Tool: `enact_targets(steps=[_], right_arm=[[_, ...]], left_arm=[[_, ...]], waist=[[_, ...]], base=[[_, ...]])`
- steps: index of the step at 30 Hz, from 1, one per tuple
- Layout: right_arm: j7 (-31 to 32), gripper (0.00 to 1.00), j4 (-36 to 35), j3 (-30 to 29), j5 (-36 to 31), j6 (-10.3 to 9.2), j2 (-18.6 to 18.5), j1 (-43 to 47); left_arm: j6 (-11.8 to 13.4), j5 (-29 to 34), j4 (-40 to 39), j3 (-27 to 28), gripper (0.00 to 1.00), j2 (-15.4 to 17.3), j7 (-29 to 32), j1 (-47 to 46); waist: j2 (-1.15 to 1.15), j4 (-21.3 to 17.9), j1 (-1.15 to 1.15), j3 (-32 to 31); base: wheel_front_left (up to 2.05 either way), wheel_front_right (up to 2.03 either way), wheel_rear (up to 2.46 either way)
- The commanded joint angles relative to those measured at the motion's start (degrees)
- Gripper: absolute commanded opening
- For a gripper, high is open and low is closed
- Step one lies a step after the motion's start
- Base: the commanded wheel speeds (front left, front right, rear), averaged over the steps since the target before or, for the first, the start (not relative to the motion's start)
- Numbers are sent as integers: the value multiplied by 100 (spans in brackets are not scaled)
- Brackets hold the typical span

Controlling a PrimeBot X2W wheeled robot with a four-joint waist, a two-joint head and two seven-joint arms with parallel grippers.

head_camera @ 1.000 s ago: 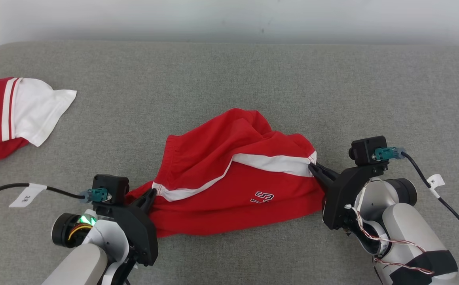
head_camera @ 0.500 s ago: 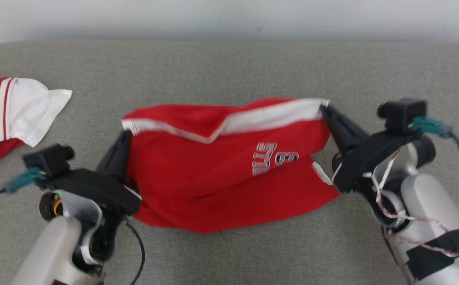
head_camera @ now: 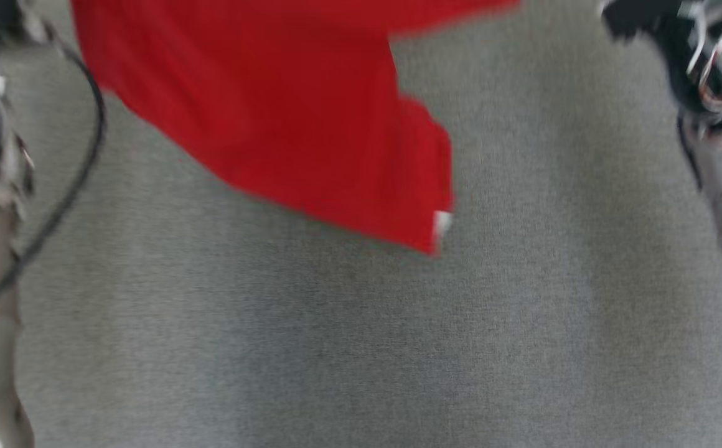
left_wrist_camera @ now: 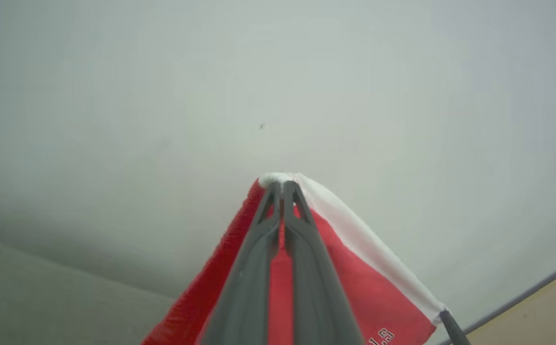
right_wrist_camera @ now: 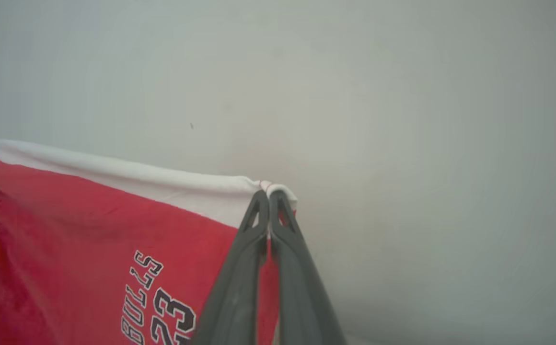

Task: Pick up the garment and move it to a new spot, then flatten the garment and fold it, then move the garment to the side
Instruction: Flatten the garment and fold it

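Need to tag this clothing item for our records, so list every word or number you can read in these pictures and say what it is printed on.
"BULLS": printed in dark, white-edged letters on the red garment, seen in the right wrist view.
"23": printed right beside that word on the same garment.
"S": the tail of the same print at the bottom edge of the left wrist view; the rest is cut off.
Head view: too blurred, nothing readable.

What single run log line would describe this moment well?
phase: pick-up | left gripper: shut on red shorts, white edge | right gripper: shut on same edge | shorts: hanging between grippers above grey surface
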Motion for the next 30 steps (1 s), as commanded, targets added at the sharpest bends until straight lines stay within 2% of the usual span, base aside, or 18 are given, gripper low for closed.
enact_targets(steps=[1, 4, 7, 10, 11, 15, 19, 23, 27, 30], right_arm=[[-83, 0, 65, 30, -91, 18, -9, -138], [-471, 0, 414, 112, -481, 17, -17, -785], [-1005, 0, 746, -113, -877, 12, -15, -1440], [-1595, 0, 1061, -418, -1320, 4, 24, -1944], [-1829, 0, 1164, -594, -1605, 3, 70, -2243], [-2008, 0, 1165, -863, -2046, -1, 120, -2536], [-2025, 0, 1232, -717, -2173, -1, 57, -2254], [-1572, 0, 1448, 0, -1778, 0, -123, -1584], [-1179, 0, 1148, 617, -1237, 3, -435, -690], [-927, 0, 674, 943, -922, 5, -704, 17]], left_arm=[[-44, -33, -21, 21, 0, -8, -45, -154], [-55, 10, 96, 135, 0, 37, -112, -758], [-89, 168, 158, 180, 0, 35, -338, -1311], [-370, 245, 156, 285, 0, -55, -773, -1758], [-578, 299, 186, 388, 0, -62, -1081, -1978], [-890, 519, 321, 494, 0, -104, -1673, -2146], [-1128, 638, 571, 310, 0, -155, -1903, -1748], [-1293, 1006, 786, -102, 0, -133, -2130, -1031], [-1361, 1244, 806, -425, 0, -153, -2319, -64], [-1370, 1134, 598, -518, 0, -274, -2370, 806]], waist=[[-1, -387, -1, 686], [-1, -481, -1, 814], [-1, -543, -1, 900], [-1, -574, -1, 931], [-1, -596, -1, 929], [-1, -587, -1, 918], [-1, -536, -1, 965], [-1, -491, -1, 992], [-1, -499, -1, 870], [-1, -533, -1, 636]], base=[[0, 0, 0], [0, 0, 0], [0, 0, 0], [0, 0, 0], [0, 0, 0], [0, 0, 0], [0, 0, 0], [0, 0, 0], [0, 0, 0], [0, 0, 0]])
